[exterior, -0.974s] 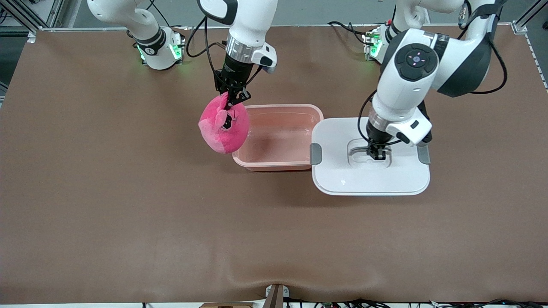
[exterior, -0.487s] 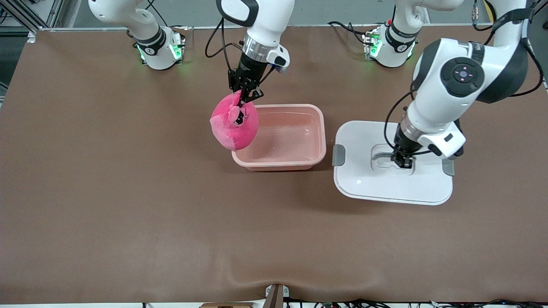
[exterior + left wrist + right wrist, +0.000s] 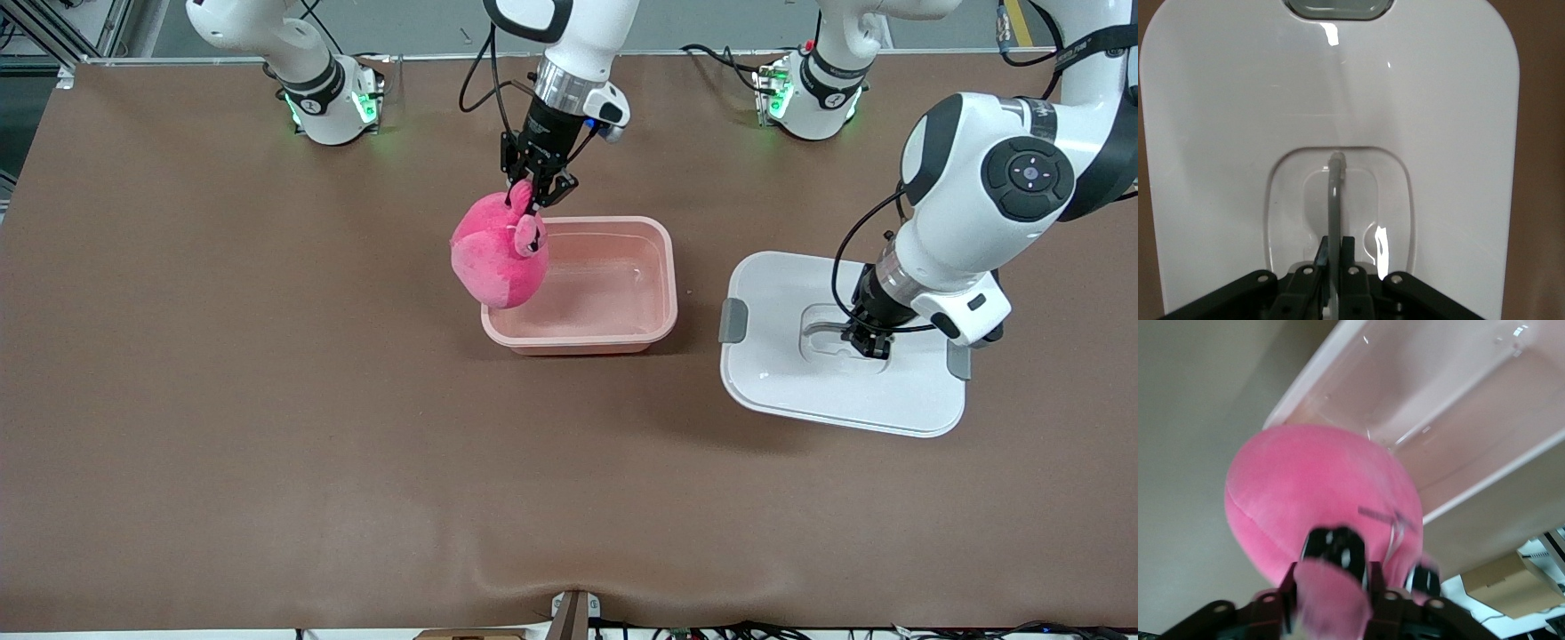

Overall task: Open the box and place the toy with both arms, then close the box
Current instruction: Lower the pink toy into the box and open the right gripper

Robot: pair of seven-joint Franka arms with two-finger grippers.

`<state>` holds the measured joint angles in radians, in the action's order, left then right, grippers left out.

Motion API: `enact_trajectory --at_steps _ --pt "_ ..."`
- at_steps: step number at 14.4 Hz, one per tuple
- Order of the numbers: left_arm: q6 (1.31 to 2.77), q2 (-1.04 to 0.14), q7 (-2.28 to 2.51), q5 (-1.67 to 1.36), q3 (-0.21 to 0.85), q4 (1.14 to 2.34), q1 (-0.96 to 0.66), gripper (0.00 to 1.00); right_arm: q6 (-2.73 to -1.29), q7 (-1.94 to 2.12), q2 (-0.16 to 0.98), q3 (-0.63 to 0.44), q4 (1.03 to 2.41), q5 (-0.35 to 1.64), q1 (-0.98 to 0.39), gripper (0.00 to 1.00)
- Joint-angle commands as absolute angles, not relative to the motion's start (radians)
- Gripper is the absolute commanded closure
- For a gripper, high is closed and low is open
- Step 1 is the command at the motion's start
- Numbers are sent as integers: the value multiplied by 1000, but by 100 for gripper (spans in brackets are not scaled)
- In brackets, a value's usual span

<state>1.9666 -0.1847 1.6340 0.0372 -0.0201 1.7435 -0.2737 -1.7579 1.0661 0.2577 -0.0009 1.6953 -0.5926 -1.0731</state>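
Surface: brown table, robot bases along its edge farthest from the front camera.
Box: pink box rests open on the table, cavity empty, near the table's middle.
Lid: white lid is held up above the table, well apart from the box, toward the left arm's end. Judged reason: it leaves the opening free for loading.
Left gripper: left gripper sits in the lid's recess, fingers clamped tight on the thin grey handle. Judged reason: keeping hold allows the lid to be carried to the box without regrasping.
Right gripper: right gripper hangs over the box's rim at the right arm's end. Its fingers are in the plush of the toy's top; whether they grip or are letting go cannot be told.
Toy: bright-pink toy hangs directly below the right gripper, straddling the rim, partly over the cavity and partly over bare table.
Risk, as judged: released here, the toy may catch the rim and roll outside.
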Motion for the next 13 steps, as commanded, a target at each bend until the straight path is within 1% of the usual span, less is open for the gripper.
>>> enact_trajectory --at_steps 1,4,6,9,13 --pt "1968 -156 1559 20 -9 1767 -229 100 -1718 1060 273 -11 1620 -606 -1085 0" --pt "1968 -161 1546 18 -9 1766 -225 100 -1698 1054 273 -12 1600 -598 -1083 0" --pt "1968 -163 1546 20 -11 1766 -225 100 -1662 965 270 -18 1589 -597 -1068 0" --pt "1970 -164 1546 18 -9 1766 -227 100 -1615 789 261 -20 1589 -566 -1003 0" --pt "1970 -166 1546 18 -9 1766 -227 100 -1612 680 261 -18 1591 -563 -918 0"
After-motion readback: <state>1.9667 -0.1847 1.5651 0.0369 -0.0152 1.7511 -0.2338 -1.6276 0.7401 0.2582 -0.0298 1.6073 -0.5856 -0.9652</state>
